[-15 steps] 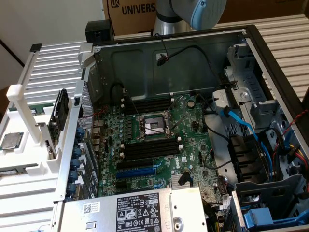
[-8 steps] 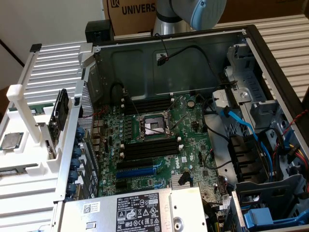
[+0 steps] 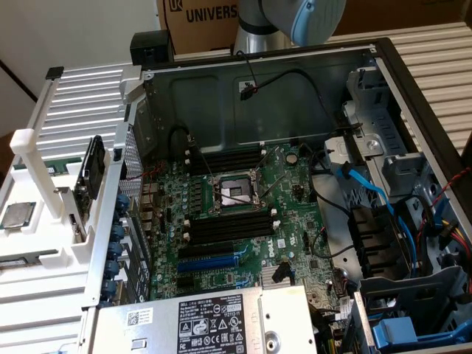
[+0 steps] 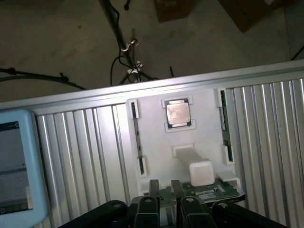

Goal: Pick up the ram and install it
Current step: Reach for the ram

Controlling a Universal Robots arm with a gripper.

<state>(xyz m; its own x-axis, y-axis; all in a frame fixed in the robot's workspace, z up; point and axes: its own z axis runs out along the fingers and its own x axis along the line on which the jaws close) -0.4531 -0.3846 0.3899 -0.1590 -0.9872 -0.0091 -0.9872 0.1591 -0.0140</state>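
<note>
Both fingers [image 4: 153, 187] apart near ram [image 4: 211, 192], white block [image 4: 200, 173] beside it, processor [image 4: 179, 113] beyond in holder [image 4: 152, 118]

Just beyond the fingers [image 4: 154, 190] a white holder [image 4: 152, 123] lies on a ribbed metal counter [image 4: 80, 152]. A white block [image 4: 200, 173] on it sits nearest them, and a square chip [image 4: 179, 114] lies farther out. A light-blue device [image 4: 19, 161] rests off to 1 side. Past the counter, cables [image 4: 52, 78] and 2 boxes [image 4: 173, 7] lie on the floor [image 4: 57, 42]. An open case [image 3: 258, 81] holds a motherboard [image 3: 295, 192] with a socket [image 3: 232, 193], black slots [image 3: 225, 228] and 1 blue slot [image 3: 210, 260], plus blue cables [image 3: 365, 184] and a labelled power supply [image 3: 214, 321].
</note>
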